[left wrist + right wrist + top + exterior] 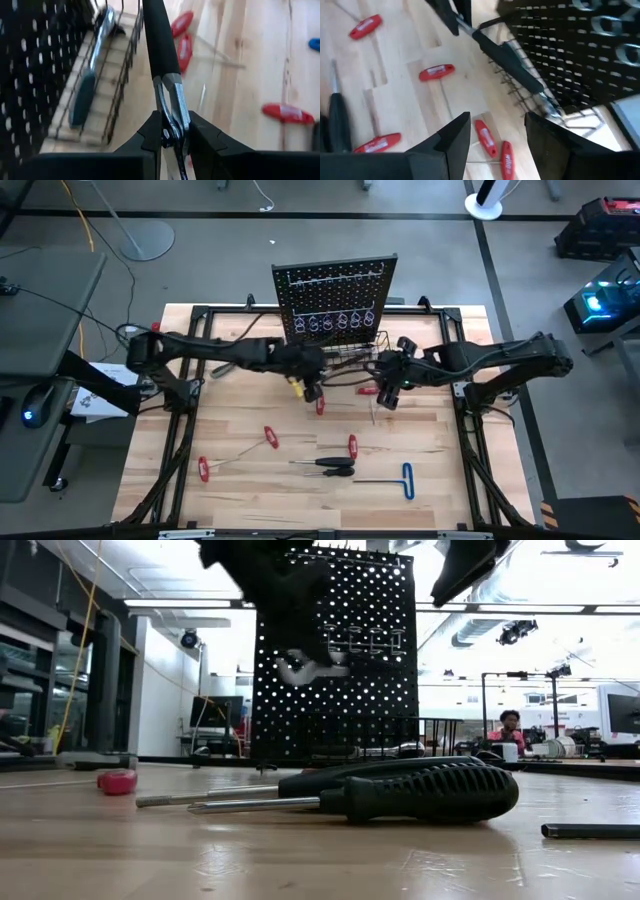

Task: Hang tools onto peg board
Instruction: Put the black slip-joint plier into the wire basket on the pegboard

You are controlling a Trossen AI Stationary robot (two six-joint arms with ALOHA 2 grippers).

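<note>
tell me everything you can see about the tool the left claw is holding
The black-handled tool looks like a wrench: it has a bare metal head, and one long black rubbery grip extends away from the left claw, which is shut on the metal end. It hangs above the table, beside the wire basket at the peg board.

white lettering on red tool handles (506, 161), too blurred to read

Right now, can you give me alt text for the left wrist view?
The left gripper grips a black-handled tool by its metal neck, beside the peg board and wire basket. Red-handled tools lie on the wooden table beyond.
</note>
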